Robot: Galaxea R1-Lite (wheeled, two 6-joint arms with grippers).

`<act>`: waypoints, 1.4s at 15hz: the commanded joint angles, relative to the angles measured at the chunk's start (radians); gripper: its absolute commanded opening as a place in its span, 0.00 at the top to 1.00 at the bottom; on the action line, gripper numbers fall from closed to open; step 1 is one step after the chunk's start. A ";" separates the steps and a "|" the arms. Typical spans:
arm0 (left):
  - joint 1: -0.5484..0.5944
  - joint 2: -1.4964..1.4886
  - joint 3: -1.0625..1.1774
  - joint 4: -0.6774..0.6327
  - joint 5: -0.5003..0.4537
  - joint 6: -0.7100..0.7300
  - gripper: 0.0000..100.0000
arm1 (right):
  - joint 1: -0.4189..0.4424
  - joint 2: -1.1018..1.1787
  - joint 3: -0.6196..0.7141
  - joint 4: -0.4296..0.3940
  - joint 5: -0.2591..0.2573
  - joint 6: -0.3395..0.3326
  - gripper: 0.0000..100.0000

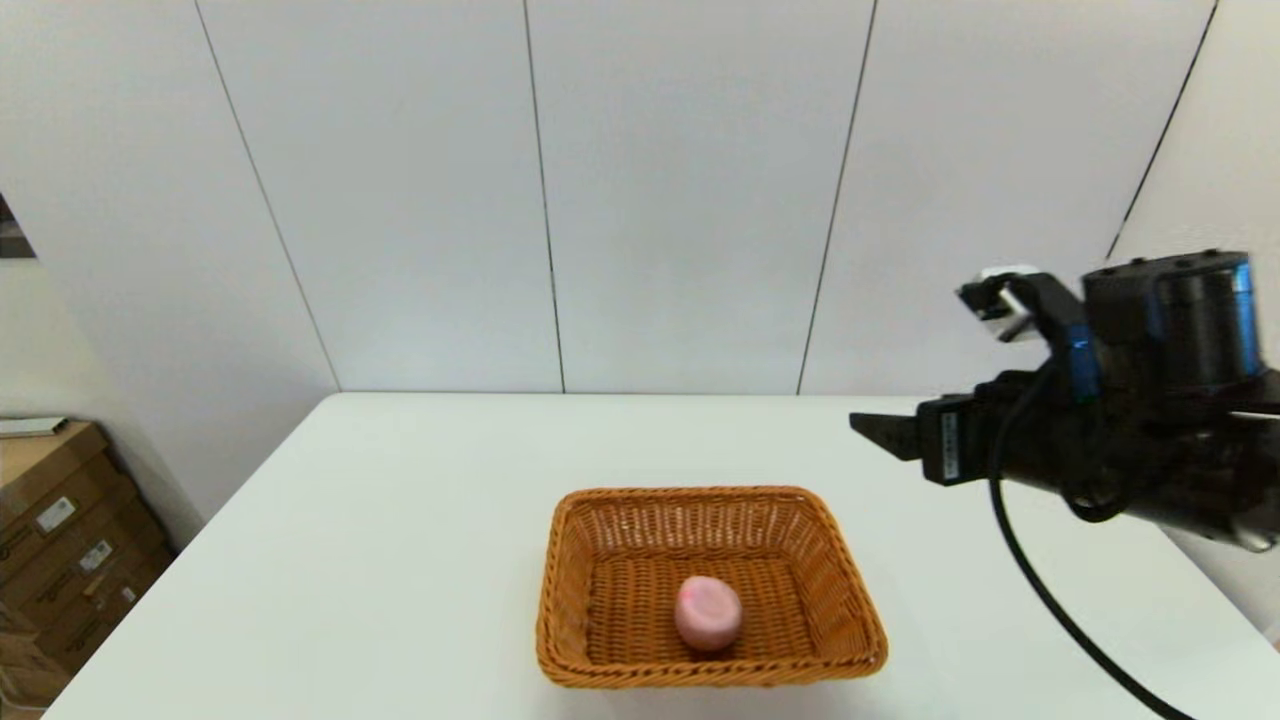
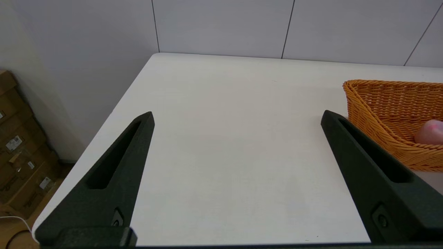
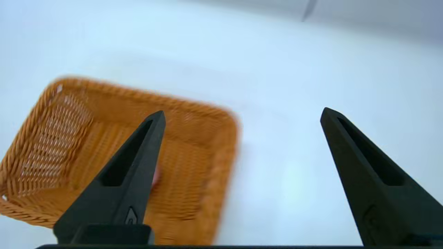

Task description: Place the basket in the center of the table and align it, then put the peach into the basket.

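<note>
While the wicker basket [image 1: 711, 586] is seen standing flat on the white table [image 1: 400, 520], near the front edge and roughly midway between the 2 side edges, the pale pink peach [image 1: 708, 613] is found lying inside it on the woven floor, toward the front wall. The basket's long sides are set about parallel to the table's front edge. Wide bare tabletop is left on both sides of the basket and behind it, up to the far edge where the panelled wall [image 1: 680, 190] is met. The right gripper [image 3: 242, 116] is held raised above the table to the right of the basket and well apart from it, its 2 black fingers [image 3: 363, 166] spread wide with nothing between them; in the head view only one finger tip is shown, so the spread is read from the right wrist view, where the basket's corner and a sliver of the peach are seen beyond 1 finger. The left gripper [image 2: 237, 116] is held over the table's left part, well short of the basket, its fingers [image 2: 117, 173] likewise spread wide and empty. Stacked cardboard boxes [image 1: 60, 550] are seen on the floor beyond the table's left edge, clear of the tabletop. A black cable [image 1: 1050, 600] is hung from the right arm over the table's right side.
</note>
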 commanded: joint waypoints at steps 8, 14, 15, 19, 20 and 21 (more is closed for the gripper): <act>0.000 0.000 0.000 0.000 0.001 -0.001 0.00 | -0.329 -0.807 0.547 0.005 -0.077 -0.266 0.00; 0.000 0.000 0.000 0.000 0.001 -0.001 0.00 | -0.420 -1.040 0.633 0.005 -0.068 -0.266 0.00; 0.000 0.000 0.000 0.000 0.001 -0.001 0.00 | -0.420 -1.091 0.658 0.007 -0.068 -0.264 0.00; 0.000 0.000 0.000 -0.001 0.001 -0.001 0.00 | -0.420 -1.237 0.725 0.042 -0.066 -0.260 0.00; 0.000 0.000 0.000 -0.001 0.001 -0.001 0.00 | -0.418 -1.266 0.742 0.065 -0.065 -0.260 0.00; 0.000 0.000 0.000 -0.001 0.001 -0.001 0.00 | -0.417 -1.309 0.768 0.088 -0.051 -0.258 0.00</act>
